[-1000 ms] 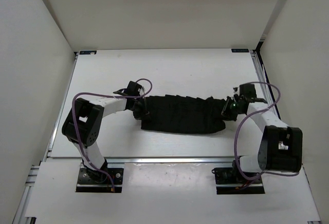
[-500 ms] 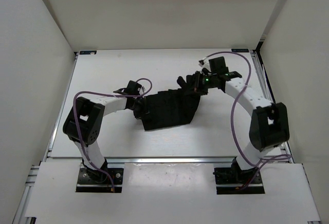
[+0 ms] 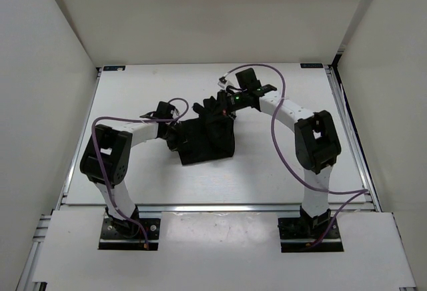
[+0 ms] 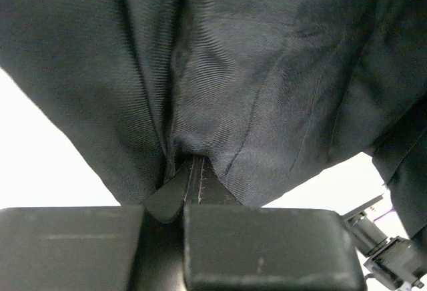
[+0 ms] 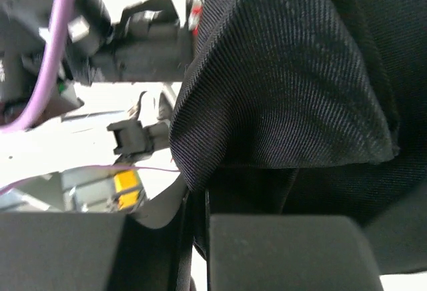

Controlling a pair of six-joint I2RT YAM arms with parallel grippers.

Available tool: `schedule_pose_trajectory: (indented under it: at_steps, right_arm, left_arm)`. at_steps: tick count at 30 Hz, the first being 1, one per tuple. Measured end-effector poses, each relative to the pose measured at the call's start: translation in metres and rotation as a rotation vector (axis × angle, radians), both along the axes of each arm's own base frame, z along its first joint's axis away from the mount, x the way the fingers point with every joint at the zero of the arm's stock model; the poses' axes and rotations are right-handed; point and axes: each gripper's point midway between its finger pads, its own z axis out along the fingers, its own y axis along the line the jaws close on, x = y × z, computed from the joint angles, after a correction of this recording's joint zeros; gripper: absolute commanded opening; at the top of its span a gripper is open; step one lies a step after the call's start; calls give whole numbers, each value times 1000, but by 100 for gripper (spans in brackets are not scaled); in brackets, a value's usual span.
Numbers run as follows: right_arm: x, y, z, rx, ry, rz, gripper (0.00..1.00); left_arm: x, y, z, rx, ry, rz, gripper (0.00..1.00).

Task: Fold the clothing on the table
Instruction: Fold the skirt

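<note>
The clothing (image 3: 208, 143) lay bunched near the middle of the table (image 3: 133, 97), one end lifted over the rest. Our left gripper (image 3: 176, 137) pinched its left edge and our right gripper (image 3: 215, 108) clamped the raised end, just above the pile. We judged the fold half made; next, we thought, that end needed laying flat on the left edge, then releasing.

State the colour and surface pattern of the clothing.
The clothing is plain black with a fine ribbed weave; the left wrist view shows it best.
</note>
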Motion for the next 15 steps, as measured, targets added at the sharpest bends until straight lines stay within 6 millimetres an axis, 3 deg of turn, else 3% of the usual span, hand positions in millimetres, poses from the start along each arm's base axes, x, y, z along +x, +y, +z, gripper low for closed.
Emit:
schedule_pose_trajectory:
  at_steps: [11,15]
  right_arm:
    - [-17,28,18,171,95,111,0]
    - [-23,40,17,205,123,148,0]
  left_arm:
    - [15,9,0,5,0,37,0]
    - [16,10,0,5,1,44,0]
